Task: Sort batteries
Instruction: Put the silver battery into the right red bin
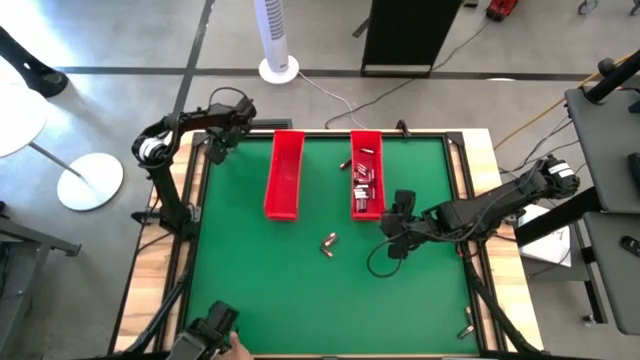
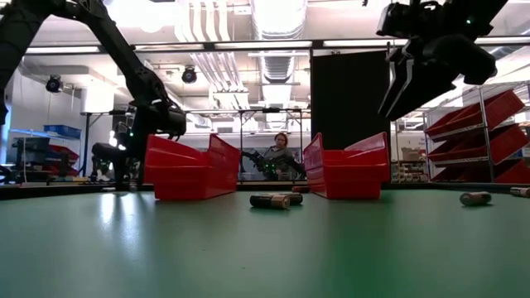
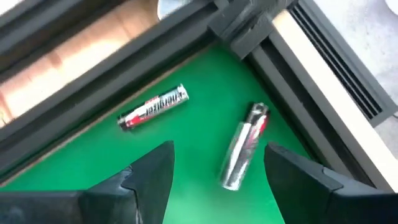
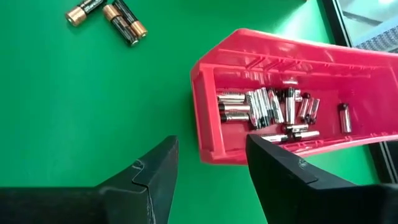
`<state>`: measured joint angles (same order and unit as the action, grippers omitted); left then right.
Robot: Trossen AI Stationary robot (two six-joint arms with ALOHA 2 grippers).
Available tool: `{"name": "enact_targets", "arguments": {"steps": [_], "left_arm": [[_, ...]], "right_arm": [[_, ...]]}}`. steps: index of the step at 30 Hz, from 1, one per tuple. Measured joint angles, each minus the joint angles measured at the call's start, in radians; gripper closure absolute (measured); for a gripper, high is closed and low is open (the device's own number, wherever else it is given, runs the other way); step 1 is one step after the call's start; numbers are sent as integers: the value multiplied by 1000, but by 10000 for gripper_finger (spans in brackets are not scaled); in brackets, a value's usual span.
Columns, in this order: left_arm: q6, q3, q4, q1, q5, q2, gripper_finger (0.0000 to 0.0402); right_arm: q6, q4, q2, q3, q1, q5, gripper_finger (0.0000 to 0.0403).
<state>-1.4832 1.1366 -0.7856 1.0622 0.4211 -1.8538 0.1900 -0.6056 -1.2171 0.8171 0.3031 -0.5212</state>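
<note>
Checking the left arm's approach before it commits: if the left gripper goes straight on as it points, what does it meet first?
Probably the silver battery lying between the left gripper's open fingers, on the green mat; depth is unclear.

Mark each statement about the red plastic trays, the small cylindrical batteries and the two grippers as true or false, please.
1. The right red plastic tray holds many small batteries. True.
2. The left red plastic tray is full of batteries. False: no battery shows in it in the high view.
3. Two silver cylindrical batteries lie on the green mat below the left gripper. True.
4. The right gripper grips a battery. False: its fingers are apart and nothing is between them.
5. Three dark batteries with copper ends lie loose on the mat outside the trays. True.
6. The left gripper hovers over the right tray. False: it is at the mat's far left corner.
</note>
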Motion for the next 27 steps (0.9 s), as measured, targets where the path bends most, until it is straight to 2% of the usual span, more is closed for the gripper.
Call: {"name": "enact_targets", "arguments": {"steps": [9, 27], "left_arm": [[61, 0, -12, -12, 6, -10, 180], [140, 0, -35, -33, -18, -24, 240]], "right_arm": [[38, -33, 0, -12, 0, 4, 235], [30, -33, 1, -6, 0, 4, 224]]}}
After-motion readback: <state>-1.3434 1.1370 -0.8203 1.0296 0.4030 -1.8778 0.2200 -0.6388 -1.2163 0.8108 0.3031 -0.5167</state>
